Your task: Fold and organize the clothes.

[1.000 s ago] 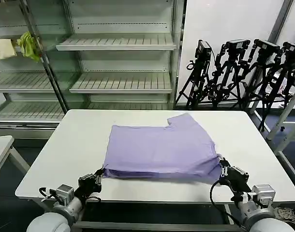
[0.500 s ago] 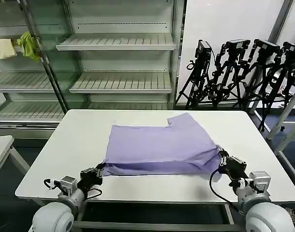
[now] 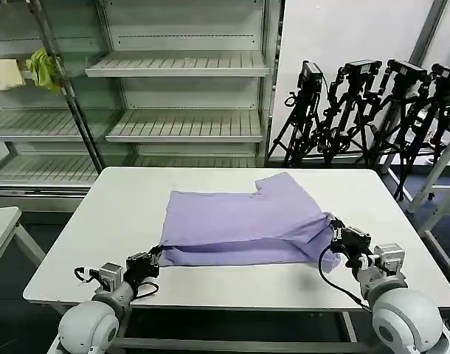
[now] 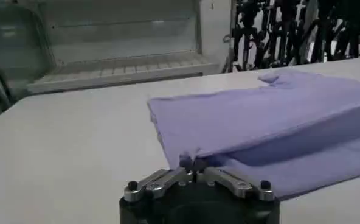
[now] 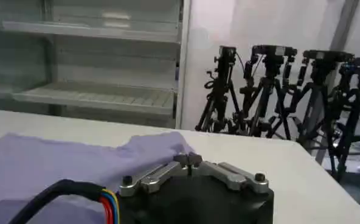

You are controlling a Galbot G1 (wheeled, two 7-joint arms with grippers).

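The clothes are one lavender T-shirt [image 3: 243, 221] lying across the middle of the white table [image 3: 114, 214], one sleeve pointing to the far side. Its near edge is lifted off the tabletop at both corners. My left gripper [image 3: 153, 256] is shut on the near left corner, seen close in the left wrist view as my left gripper [image 4: 192, 163] pinching the shirt [image 4: 259, 122]. At the near right corner my right gripper [image 3: 333, 234] is shut on the fabric; the right wrist view shows my right gripper [image 5: 188, 161] with the shirt [image 5: 58, 164] beyond it.
Empty metal shelving [image 3: 181, 66] stands behind the table. Several black tripods [image 3: 365, 110] crowd the far right. A yellow-green cloth [image 3: 44, 70] and a cream cloth [image 3: 4, 74] hang at the far left. A second white table's corner [image 3: 0, 221] sits at the left.
Both grippers have moved away from the table's near edge, carrying the shirt's near hem with them. The hem now hangs lifted over the lower layer.
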